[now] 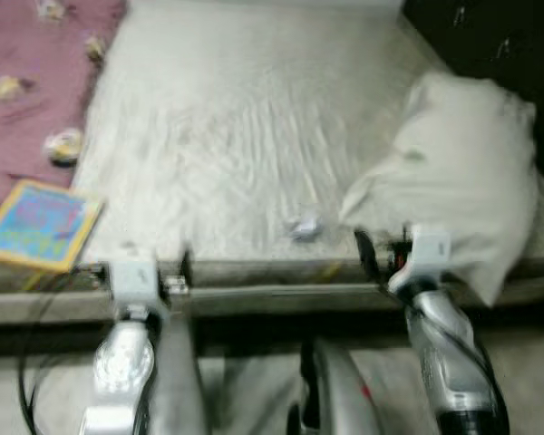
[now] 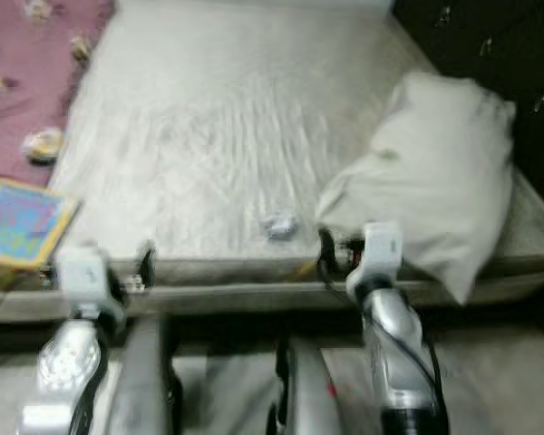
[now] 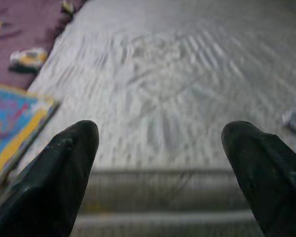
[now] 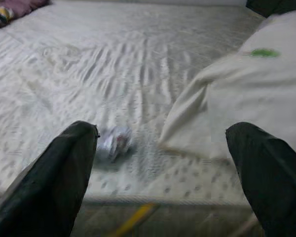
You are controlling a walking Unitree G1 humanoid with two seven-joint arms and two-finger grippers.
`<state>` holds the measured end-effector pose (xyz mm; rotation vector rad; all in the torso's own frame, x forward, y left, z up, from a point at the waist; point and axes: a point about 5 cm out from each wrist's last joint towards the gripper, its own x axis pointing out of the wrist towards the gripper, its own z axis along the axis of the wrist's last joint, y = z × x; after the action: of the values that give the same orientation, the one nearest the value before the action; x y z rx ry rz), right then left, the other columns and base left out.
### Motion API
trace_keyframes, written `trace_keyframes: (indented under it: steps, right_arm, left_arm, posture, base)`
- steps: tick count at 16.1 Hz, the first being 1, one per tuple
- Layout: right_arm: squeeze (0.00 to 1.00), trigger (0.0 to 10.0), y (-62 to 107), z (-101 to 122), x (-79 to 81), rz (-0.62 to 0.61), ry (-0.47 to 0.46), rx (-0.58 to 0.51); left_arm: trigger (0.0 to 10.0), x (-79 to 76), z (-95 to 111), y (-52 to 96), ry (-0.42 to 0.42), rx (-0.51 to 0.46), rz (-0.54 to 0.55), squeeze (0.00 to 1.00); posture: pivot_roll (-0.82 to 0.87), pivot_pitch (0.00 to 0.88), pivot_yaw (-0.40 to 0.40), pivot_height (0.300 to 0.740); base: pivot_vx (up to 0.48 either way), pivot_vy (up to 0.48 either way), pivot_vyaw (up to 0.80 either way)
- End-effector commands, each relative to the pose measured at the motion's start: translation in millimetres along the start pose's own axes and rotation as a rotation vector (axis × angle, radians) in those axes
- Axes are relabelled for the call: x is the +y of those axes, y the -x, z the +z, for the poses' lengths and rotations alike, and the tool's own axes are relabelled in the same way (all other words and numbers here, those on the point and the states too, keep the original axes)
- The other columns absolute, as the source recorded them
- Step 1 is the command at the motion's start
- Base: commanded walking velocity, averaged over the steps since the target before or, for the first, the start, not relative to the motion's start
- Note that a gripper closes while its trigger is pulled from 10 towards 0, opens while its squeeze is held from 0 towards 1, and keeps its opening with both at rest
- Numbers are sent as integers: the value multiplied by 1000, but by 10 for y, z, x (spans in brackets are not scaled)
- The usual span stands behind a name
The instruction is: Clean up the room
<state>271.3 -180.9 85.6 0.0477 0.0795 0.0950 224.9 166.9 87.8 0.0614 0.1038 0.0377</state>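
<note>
- All views are blurred; the small crumpled scrap (image 1: 303, 227) at lower centre of the mattress (image 1: 245, 136) is hard to identify.
- A pillow (image 1: 458, 172) lies at right, a book (image 1: 38, 223) at lower left.
- The left gripper (image 3: 160, 148) and right gripper (image 4: 163, 158) are both spread and empty at the bed's near edge.
</note>
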Motion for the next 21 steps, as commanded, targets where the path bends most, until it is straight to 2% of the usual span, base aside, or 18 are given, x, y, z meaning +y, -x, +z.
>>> trace_keyframes:
  steps: [1, 5, 6, 9, 14, 18, 20, 21]
  right_arm:
    - [0, 10000, -7, 49, -3, 2, 3, -19]
    - [0, 10000, -8, 54, 1, 8, 3, -18]
    - [0, 10000, -4, 43, 20, 38, 51, -8]
    - [0, 10000, -1, 53, 56, 58, 57, -21]
    - [0, 10000, -25, 62, 37, 51, 52, -19]
    - [0, 10000, -72, 56, 95, 83, 99, 0]
    - [0, 10000, -75, -1, 122, 89, 76, 18]
    - [0, 10000, -85, -31, 126, 94, 52, 27]
  left_arm:
    - [10000, 12, 108, -46, -4, -43, -8, 0]
    - [10000, 25, 124, -38, 19, -51, -6, 0]
    - [10000, 32, 129, -38, 27, -56, -6, 0]
    - [10000, 18, 131, -38, 29, -54, -11, 0]
    - [10000, 9, 132, -64, 36, -53, -15, 0]
    - [10000, 37, 155, -89, 16, -63, -26, 0]
    - [10000, 96, 177, -92, 21, -70, -11, 0]
    - [10000, 78, 173, -105, 22, -63, -19, 0]
  posture:
    - [19, 136, -98, 588]
    - [18, 140, -103, 588]
    - [18, 142, -103, 588]
    - [19, 142, -106, 588]
    - [18, 145, -112, 588]
    - [5, 155, -126, 588]
    - [12, 151, -102, 588]
    - [12, 153, -96, 588]
  base:
    - [0, 0, 0]
    - [0, 0, 0]
    - [262, 0, 0]
    - [280, 0, 777]
    - [280, 0, 0]
    - [0, 0, 0]
    - [0, 0, 0]
    - [0, 0, 0]
